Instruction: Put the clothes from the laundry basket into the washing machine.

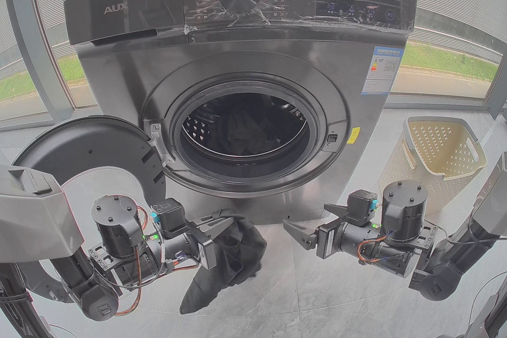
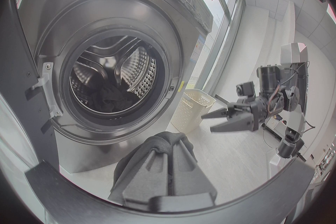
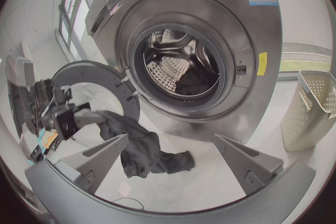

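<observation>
Clamping a dark garment point(image 1: 232, 265), left gripper point(image 1: 222, 224) hangs before the open washer point(image 1: 243, 59) (right gripper point(image 1: 305, 214) spread wide, empty).

dark-grey brushed-steel washing machine point(image 1: 121, 80), glossy black top panel point(image 1: 148, 1). cream plastic laundry basket point(image 1: 398, 170), walls perforated in a dot grid. plain black cloth garment point(image 1: 237, 254); dark clothes in the drum point(image 1: 248, 130) too. small yellow sticker point(image 1: 353, 135), blue-and-white label point(image 1: 381, 71). pale grey tiled floor point(image 1: 317, 302).

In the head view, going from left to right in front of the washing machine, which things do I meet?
In order: round dark grey washer door, swung open → black cloth garment held in the left gripper → open right gripper → cream perforated plastic laundry basket.
</observation>
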`<state>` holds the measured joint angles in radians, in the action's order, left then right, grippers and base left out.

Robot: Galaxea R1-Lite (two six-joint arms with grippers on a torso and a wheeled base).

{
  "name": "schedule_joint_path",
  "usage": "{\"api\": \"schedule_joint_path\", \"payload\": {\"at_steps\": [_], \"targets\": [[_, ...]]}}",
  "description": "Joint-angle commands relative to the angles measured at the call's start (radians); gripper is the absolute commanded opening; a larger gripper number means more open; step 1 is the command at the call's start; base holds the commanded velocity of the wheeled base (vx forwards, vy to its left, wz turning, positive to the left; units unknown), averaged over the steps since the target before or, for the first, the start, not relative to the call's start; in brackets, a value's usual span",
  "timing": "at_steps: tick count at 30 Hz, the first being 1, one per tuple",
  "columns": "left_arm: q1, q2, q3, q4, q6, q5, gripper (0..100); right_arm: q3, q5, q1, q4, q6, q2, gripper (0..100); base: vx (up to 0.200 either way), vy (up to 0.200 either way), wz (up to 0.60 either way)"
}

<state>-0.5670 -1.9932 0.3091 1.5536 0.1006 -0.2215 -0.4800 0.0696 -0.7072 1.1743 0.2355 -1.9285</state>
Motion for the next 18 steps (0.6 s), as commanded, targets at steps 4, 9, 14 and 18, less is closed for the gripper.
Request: {"api": "schedule_joint_path", "payload": {"at_steps": [4, 9, 14, 18], "targets": [[-0.019, 0.028, -0.001, 0.0, 0.001, -0.007, 0, 0.061, -0.057, -0.005, 0.008, -0.059, -0.021, 100, 0.0, 0.0, 0.0], [-0.031, 0.03, 0.001, 0.0, -0.001, -0.012, 0, 0.038, -0.056, -0.008, 0.016, -0.084, -0.081, 100, 0.0, 0.0, 0.0], [-0.031, 0.024, -0.001, 0.0, -0.001, -0.01, 0, 0.021, -0.063, -0.023, 0.076, -0.093, -0.102, 100, 0.0, 0.0, 0.0], [-0.031, 0.019, 0.002, 0.0, -0.001, -0.01, 0, 0.017, -0.083, -0.051, 0.096, -0.097, -0.118, 100, 0.0, 0.0, 0.0]]}}
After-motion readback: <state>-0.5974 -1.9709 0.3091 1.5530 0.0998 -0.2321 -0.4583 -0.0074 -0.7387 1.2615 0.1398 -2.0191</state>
